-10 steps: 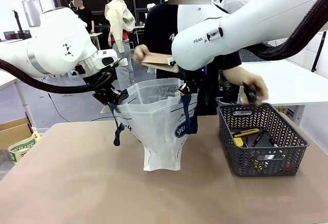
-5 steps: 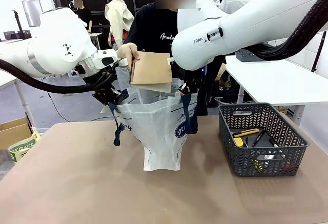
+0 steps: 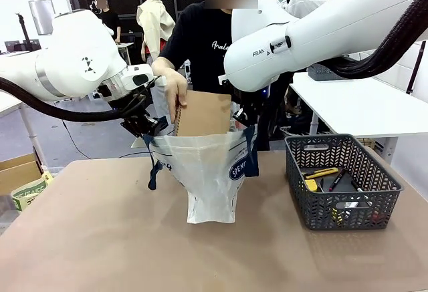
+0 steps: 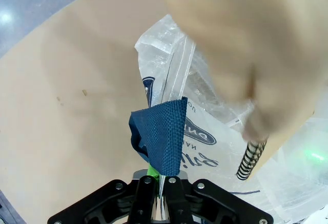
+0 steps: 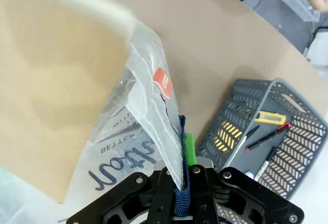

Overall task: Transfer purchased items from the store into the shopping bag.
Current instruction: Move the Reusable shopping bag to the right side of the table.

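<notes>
The translucent shopping bag (image 3: pixel 200 165) stands at the table's middle, its mouth held wide. My left gripper (image 3: pixel 144 126) is shut on its left navy strap (image 4: pixel 161 134), and my right gripper (image 3: pixel 244 123) is shut on the right strap (image 5: pixel 180 201). A person's hand (image 3: pixel 175 85) holds a brown spiral notebook (image 3: pixel 204 113) upright, its lower edge inside the bag's mouth. The notebook's spiral (image 4: pixel 251 157) shows in the left wrist view. At the right stands the dark grey basket (image 3: pixel 334 152), holding yellow tools (image 3: pixel 319 173) and pens.
A white table (image 3: pixel 361 105) stands behind the basket at the right. A cardboard box (image 3: pixel 20 172) sits on the floor at the far left. Bare brown tabletop (image 3: pixel 100 238) lies in front of the bag.
The person's hand left the basket. The brown notebook came across from above and was lowered upright into the bag's mouth. Both grippers held still.
</notes>
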### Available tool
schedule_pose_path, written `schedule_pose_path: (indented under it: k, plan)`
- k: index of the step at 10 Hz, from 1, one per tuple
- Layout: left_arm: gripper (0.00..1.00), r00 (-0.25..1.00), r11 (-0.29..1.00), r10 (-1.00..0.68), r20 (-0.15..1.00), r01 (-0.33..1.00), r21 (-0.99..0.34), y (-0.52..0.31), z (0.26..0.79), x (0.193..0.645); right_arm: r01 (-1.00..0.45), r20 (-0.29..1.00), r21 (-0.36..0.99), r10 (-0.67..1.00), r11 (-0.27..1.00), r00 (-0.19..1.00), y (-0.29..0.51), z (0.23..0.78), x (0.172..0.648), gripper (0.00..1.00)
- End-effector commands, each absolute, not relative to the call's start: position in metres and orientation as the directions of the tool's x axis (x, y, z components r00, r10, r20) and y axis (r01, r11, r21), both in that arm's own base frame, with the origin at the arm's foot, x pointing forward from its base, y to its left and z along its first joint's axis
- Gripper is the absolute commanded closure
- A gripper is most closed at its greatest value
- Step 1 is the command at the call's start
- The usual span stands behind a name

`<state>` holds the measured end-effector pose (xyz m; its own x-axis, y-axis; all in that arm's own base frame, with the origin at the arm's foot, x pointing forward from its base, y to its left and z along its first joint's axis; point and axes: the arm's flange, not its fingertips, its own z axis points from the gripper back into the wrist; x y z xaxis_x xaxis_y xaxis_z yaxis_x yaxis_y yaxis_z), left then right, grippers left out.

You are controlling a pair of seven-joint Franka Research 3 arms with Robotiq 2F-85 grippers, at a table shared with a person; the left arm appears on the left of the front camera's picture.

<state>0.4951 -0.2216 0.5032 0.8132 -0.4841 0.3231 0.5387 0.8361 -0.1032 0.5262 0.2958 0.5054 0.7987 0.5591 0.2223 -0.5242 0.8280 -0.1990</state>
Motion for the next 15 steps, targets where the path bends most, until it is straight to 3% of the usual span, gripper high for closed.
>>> schedule_pose_path:
  k: [1, 15]
  plan:
    - [1.00, 0.820, 0.845, -0.474, 0.322, 0.527, -0.098, -0.2209, 0.5031, 0.4954, -0.521, 0.222, -0.198, 0.556, 0.830, 0.801, 0.2951, 0.5050, 0.5266, 1.00]
    - [1.00, 0.820, 0.845, -0.474, 0.322, 0.527, -0.098, -0.2209, 0.5031, 0.4954, -0.521, 0.222, -0.198, 0.556, 0.830, 0.801, 0.2951, 0.5050, 0.5266, 1.00]
